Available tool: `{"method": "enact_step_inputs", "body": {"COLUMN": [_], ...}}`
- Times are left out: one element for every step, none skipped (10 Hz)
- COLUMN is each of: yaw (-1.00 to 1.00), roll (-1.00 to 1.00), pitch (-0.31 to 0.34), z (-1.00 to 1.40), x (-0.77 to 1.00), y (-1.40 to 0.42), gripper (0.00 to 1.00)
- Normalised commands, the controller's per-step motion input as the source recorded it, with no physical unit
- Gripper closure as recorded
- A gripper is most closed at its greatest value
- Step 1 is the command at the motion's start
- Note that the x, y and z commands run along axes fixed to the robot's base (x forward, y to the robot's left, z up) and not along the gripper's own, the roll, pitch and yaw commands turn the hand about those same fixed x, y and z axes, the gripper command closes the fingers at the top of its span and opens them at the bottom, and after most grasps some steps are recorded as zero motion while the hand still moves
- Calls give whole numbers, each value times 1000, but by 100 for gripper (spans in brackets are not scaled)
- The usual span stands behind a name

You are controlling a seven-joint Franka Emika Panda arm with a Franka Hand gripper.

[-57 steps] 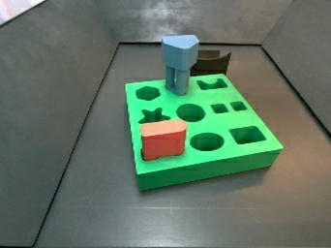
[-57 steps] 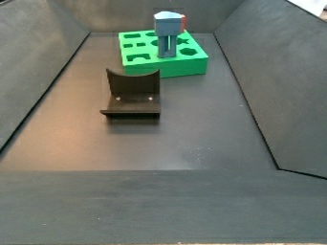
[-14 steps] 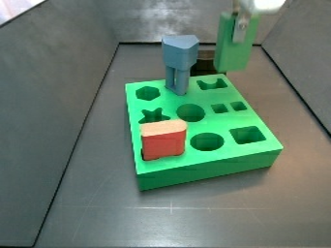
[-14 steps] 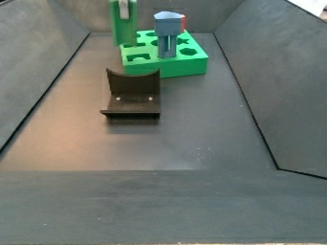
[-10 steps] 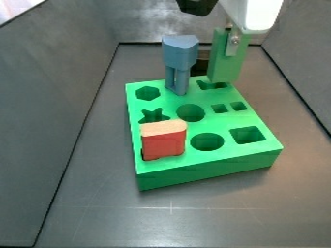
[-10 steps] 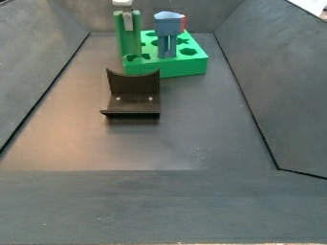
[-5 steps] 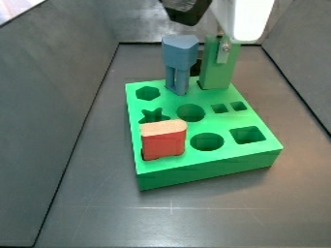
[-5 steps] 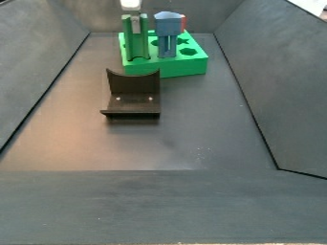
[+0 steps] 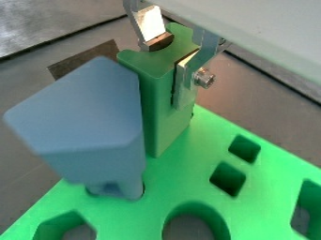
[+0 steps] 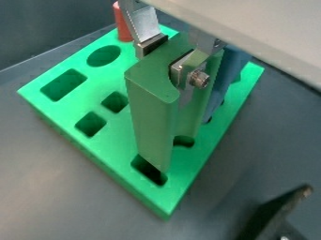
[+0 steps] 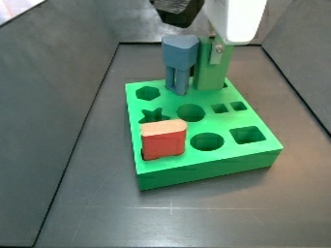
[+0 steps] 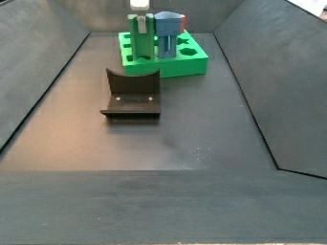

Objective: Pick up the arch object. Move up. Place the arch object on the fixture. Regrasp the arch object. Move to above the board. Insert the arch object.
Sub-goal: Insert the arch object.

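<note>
The hand (image 10: 170, 49) holds the arch object (image 10: 163, 117) upright over the board (image 10: 75, 98).

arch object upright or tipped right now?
Upright. The arch object hangs vertical in the gripper, its lower end at a slot in the board, beside the blue peg.

You get even, soft light, faint shadows, and mild glare on the gripper (image 9: 172, 47) plates; wrist views look slightly soft.
</note>
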Motion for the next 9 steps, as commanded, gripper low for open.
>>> {"method": "enact_step_inputs", "body": {"yaw": [-11, -17, -37, -3, 0, 0, 0, 0, 0], "roll": [-80, -41, -40, -43, 0, 0, 9, 109, 0], "pitch": [-41, -21, -74, -46, -13, -27, 0, -36, 0], "z": [-260, -291, -411, -460, -486, -351, -440, -429, 0], "x": [494, 180, 100, 0, 0, 0, 46, 37, 0], "y": [89, 0, 0, 0, 0, 0, 0, -9, 0], "gripper": [100, 100, 100, 100, 100, 100, 100, 100, 100]}}
